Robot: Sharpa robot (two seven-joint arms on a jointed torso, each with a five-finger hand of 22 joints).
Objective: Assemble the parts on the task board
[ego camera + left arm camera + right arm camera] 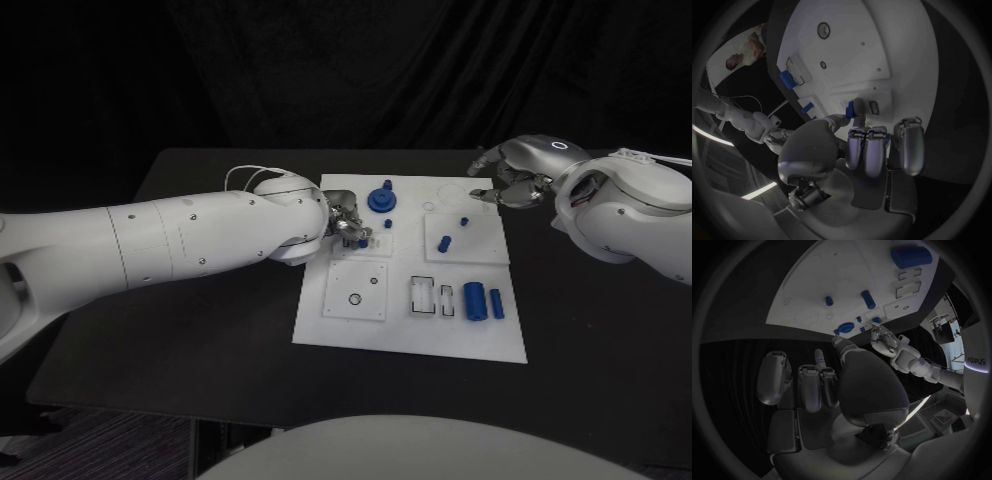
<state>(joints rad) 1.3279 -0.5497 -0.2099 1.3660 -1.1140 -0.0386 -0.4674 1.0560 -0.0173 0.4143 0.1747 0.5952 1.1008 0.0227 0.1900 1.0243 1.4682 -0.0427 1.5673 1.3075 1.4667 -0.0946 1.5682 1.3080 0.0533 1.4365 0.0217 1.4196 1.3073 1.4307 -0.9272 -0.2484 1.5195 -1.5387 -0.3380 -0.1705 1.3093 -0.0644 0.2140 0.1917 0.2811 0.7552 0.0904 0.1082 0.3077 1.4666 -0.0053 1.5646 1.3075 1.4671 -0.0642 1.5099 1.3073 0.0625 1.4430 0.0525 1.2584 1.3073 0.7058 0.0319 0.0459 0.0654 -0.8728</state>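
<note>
Task board (411, 330) lying mid-table, blue parts (475, 297) resting near its right edge; left hand (346, 228) pinching a small blue part (851, 107) on the board; right hand (516, 183) hovering off the far right corner, fingers curled, holding nothing

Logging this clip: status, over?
Left hand pinching small blue part at board. Right hand curled, empty, at board's far edge. Nothing blocking.
</note>
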